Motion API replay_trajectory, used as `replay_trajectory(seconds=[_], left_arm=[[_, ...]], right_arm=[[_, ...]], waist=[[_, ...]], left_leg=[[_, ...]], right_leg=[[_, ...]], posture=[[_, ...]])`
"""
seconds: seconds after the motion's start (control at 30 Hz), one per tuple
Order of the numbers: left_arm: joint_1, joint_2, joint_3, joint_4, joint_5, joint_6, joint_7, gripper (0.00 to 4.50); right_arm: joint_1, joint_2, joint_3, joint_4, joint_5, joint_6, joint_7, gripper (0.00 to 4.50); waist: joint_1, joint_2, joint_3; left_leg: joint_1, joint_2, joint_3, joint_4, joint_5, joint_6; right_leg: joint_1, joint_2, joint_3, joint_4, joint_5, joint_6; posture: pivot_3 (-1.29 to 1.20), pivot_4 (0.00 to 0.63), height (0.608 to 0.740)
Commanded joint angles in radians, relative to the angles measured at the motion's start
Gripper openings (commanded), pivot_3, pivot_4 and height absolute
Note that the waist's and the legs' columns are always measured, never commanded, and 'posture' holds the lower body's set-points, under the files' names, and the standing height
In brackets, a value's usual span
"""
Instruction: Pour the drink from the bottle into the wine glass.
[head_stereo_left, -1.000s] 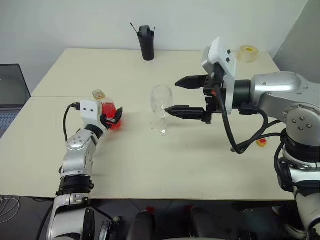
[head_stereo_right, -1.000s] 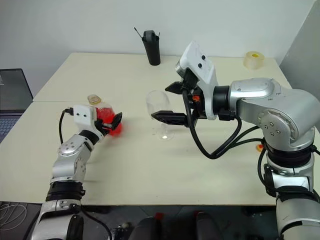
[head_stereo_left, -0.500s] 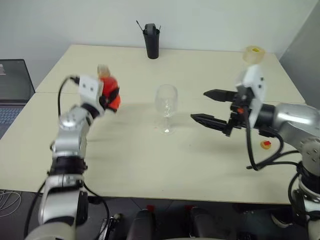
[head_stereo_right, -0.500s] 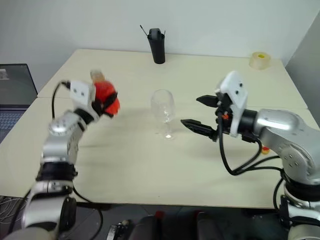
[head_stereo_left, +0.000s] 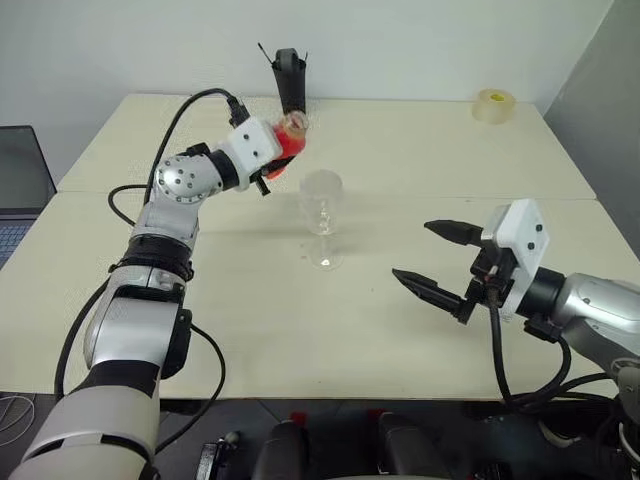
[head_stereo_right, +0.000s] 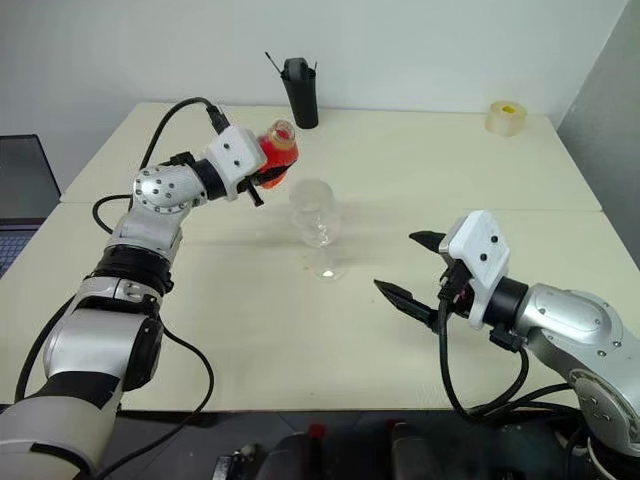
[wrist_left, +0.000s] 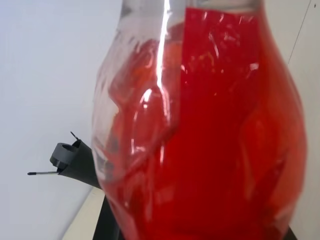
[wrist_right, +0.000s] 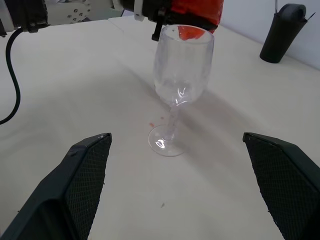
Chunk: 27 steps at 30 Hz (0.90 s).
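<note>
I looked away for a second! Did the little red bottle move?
Yes. The left hand lifted the bottle off the table, up and across toward the wine glass; it now hangs beside the bowl.

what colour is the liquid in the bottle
Bright red drink in the clear bottle; clearest in the left wrist view.

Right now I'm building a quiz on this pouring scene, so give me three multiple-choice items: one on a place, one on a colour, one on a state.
1. Where is the bottle?
A. Lying on the table
B. Held up beside the wine glass
C. Next to the tape roll

2. What colour is the drink?
A. Red
B. Green
C. Clear

3. How is the right gripper?
A. Shut on the glass
B. Shut on nothing
C. Open

Answers: 1 B, the left gripper holds it in the air by the glass; 2 A, the left wrist view shows red liquid; 3 C, its fingers stand wide apart, short of the glass.
</note>
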<state>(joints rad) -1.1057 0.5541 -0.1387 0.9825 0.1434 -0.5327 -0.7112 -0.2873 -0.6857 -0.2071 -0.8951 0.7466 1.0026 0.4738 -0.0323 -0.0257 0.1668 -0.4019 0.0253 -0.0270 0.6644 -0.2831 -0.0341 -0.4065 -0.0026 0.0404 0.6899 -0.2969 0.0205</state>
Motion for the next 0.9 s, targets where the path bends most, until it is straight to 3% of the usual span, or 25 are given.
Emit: replay_trajectory(seconds=[0.03,0.23,0.9], left_arm=[[-0.069,0.023,-0.001,0.030,0.042,-0.119,0.058,0.98],[-0.106,0.046,-0.040,0.100,0.151,-0.251,0.176,0.98],[-0.142,0.078,-0.155,0.178,0.384,-0.384,0.478,0.94]], right_arm=[[0.001,-0.003,-0.004,-0.031,-0.002,-0.028,-0.033,4.50],[-0.001,-0.007,0.018,-0.028,-0.003,-0.038,-0.056,4.50],[-0.003,0.023,0.071,0.034,-0.029,-0.090,-0.076,4.50]], waist=[[0.002,0.000,0.000],[0.004,0.000,0.000],[0.003,0.000,0.000]], left_leg=[[0.000,0.000,0.000,0.000,0.000,0.000],[0.000,0.000,0.000,0.000,0.000,0.000],[0.000,0.000,0.001,0.000,0.000,0.000]], right_leg=[[0.000,0.000,0.000,0.000,0.000,0.000],[0.000,-0.001,0.000,0.000,0.000,0.000],[0.000,-0.001,0.000,0.001,0.000,0.000]], posture=[[0.00,0.150,0.740],[0.00,0.150,0.740],[0.00,0.150,0.740]])
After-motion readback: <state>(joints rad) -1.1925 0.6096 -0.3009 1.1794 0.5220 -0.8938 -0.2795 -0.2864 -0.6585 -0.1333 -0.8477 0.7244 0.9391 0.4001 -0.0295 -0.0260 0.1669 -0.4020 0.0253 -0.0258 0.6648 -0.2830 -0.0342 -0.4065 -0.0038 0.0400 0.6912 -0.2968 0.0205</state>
